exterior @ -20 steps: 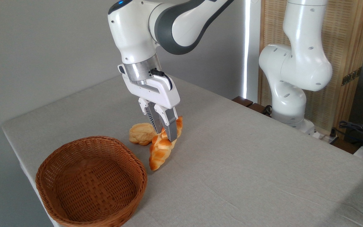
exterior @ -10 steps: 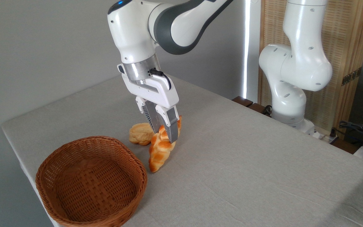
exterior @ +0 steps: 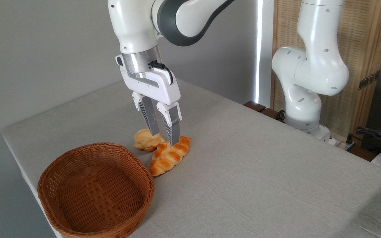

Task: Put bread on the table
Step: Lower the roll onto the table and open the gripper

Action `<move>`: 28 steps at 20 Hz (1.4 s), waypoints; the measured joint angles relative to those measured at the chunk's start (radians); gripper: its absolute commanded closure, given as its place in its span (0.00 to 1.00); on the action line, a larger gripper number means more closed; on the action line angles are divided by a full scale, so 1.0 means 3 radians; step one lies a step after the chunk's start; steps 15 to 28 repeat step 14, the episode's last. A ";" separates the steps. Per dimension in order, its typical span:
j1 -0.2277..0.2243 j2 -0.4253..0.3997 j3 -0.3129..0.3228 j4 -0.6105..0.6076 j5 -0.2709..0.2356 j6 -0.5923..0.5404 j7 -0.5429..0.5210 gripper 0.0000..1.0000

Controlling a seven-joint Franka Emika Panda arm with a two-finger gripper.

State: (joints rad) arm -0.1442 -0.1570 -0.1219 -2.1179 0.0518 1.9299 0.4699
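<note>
Grey-beige table [exterior: 260, 172] bears the bread [exterior: 170, 156] flat beside an empty basket [exterior: 94, 188], pincer [exterior: 165, 140] parted above it.

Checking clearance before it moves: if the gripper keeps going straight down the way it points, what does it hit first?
Most likely the bread, lying directly under the gripper; the bun sits just beside that line.

The braided loaf [exterior: 170, 156] lies flat on the table [exterior: 260, 165], hemmed by the round bun [exterior: 147, 140] behind-left and the wicker basket [exterior: 94, 190] in front-left. To its right, bare cloth leaves open room.
</note>
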 measured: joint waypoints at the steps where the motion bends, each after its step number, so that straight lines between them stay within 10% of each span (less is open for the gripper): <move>1: 0.0000 0.0000 0.0000 0.0000 0.0000 0.0000 0.0000 0.00; 12: 0.0024 -0.0083 0.0360 0.0827 -0.0222 -0.0377 0.0118 0.00; 28: 0.0026 -0.0083 0.0425 0.0856 -0.0222 -0.0404 0.0131 0.00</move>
